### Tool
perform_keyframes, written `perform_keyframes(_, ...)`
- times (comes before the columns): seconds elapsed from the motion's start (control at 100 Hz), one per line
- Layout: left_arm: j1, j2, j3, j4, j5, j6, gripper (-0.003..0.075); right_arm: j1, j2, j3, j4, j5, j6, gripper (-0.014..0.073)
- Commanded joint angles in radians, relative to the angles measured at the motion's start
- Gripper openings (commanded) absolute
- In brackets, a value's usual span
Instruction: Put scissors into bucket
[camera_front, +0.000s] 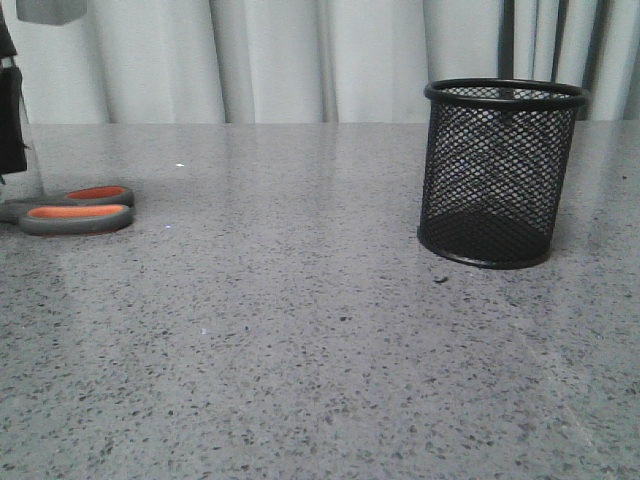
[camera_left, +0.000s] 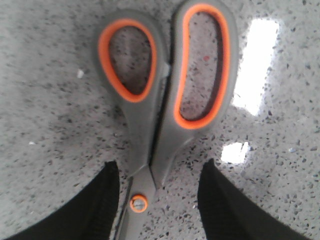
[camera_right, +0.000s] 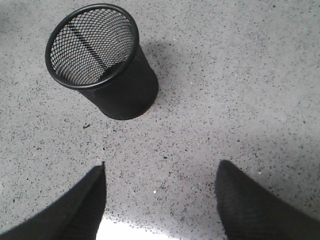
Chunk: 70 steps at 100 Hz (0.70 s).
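a: we're at the pick-up, i'd say. the scissors (camera_front: 75, 210) lie flat on the table (camera_front: 320, 350) at the far left of the front view, orange-lined loops pointing toward the middle, nothing lifted yet.

b: and the left gripper (camera_left: 157, 200) is right over them. on the left wrist view its fingers (camera_left: 100, 205) stand apart, one on each side of the neck by the orange pivot screw (camera_left: 138, 203), and neither seems to be touching the scissors.

a: so the next move, as i read it, calls for those fingers to come in squarely on the neck, low enough to catch it, because a flat thin piece like that could slip or twist.

b: then a lift and a long carry across. the bucket (camera_front: 500, 172) stands upright on the right side, well apart from the scissors, mouth open.

a: what about the right gripper (camera_right: 160, 200)?

b: spread wide too, holding nothing, with the bucket ahead of it on the right wrist view. it isn't touching it.

a: any brand or lettering to call out?

b: none that i can read. handles plain grey and orange, mesh plain black, speckled grey top with no marks.

a: the drop will want the blades pointing down into that mouth.
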Motion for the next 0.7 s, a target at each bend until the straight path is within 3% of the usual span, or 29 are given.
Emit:
perform_keyframes(0.0,0.002,-0.015,-0.042,-0.011,0.034,0.001,0.0337,-0.006,0.006,-0.034,0.021,-0.045,-0.016,0.0423)
perform_keyframes(0.69,0.002,0.014,-0.053,-0.017,-0.016,0.05,0.0337,-0.006,0.006,-0.034,0.021,-0.043,-0.022,0.0423)
